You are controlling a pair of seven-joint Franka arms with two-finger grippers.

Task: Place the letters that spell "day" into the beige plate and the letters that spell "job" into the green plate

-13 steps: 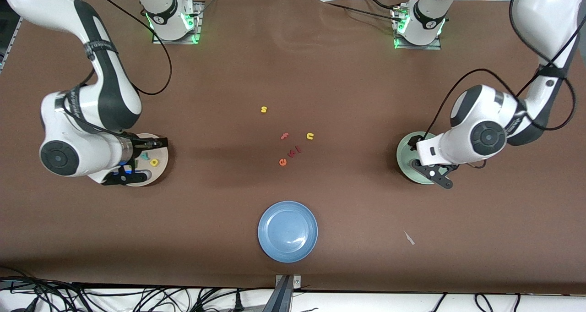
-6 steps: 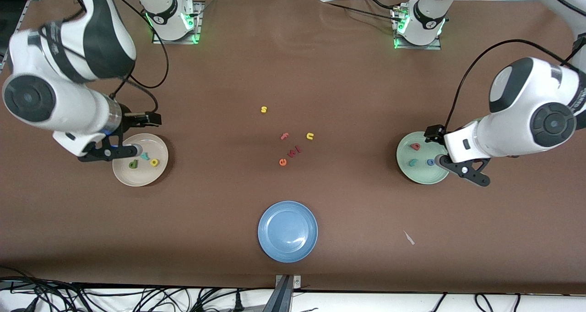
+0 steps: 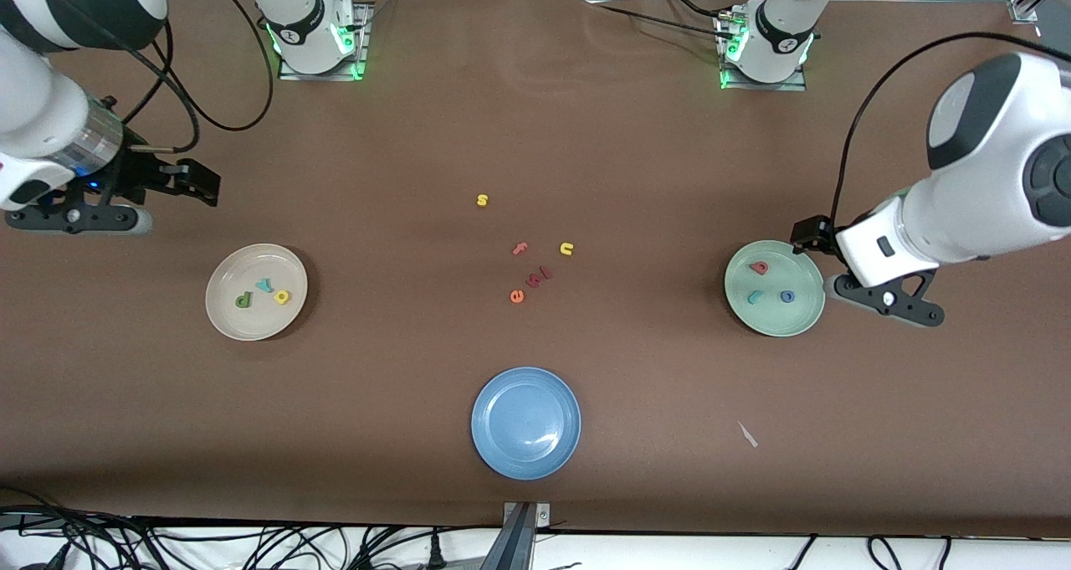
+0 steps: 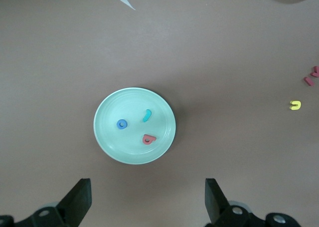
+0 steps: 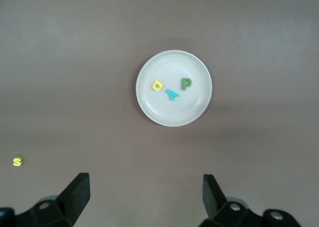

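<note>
Brown table, both arms lifted clear of it. Left hand: fingers spread wide, nothing held, hanging over bare table just off the green plate at that plate's 3 o'clock in the front view. Right hand: same, wide open and empty, over bare table up at about 10 o'clock from the beige plate.

Wrist views show letter shapes the front view barely resolves. Left wrist: blue "o", teal "j" and pink-red "b" all lie inside the green plate, apart from each other. Right wrist: yellow "a", teal "y" and green "d" sit in the beige plate, "y" just beside the other two. Only the front view shows both plates at once, plus the blue plate at the table's 6 o'clock edge.

Leftover letters cluster mid-table: yellow "s", yellow "u", pink "f", orange "e". Wide bare table between that cluster and each plate.
</note>
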